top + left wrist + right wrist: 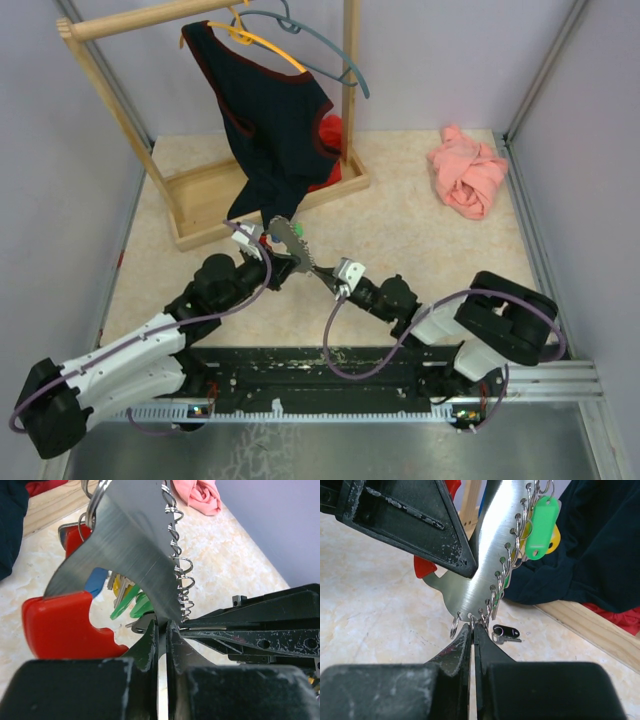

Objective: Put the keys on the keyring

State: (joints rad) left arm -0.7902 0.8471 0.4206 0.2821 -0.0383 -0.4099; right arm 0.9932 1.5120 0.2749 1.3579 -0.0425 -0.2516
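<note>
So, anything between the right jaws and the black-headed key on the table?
Yes: the ring-edged silvery metal plate sits at the shut right jaws' tips; the small black-headed key lies on the table just beyond it.

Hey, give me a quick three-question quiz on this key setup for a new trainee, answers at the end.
1. True or false: the black-headed key lies on the table, off the metal plate.
2. Multiple choice: the key tag hanging foremost from the plate in the right wrist view is A red, B green, C white.
3. Fill in: the left gripper and the right gripper are both ___.
Key: 1 true; 2 B; 3 shut.
</note>
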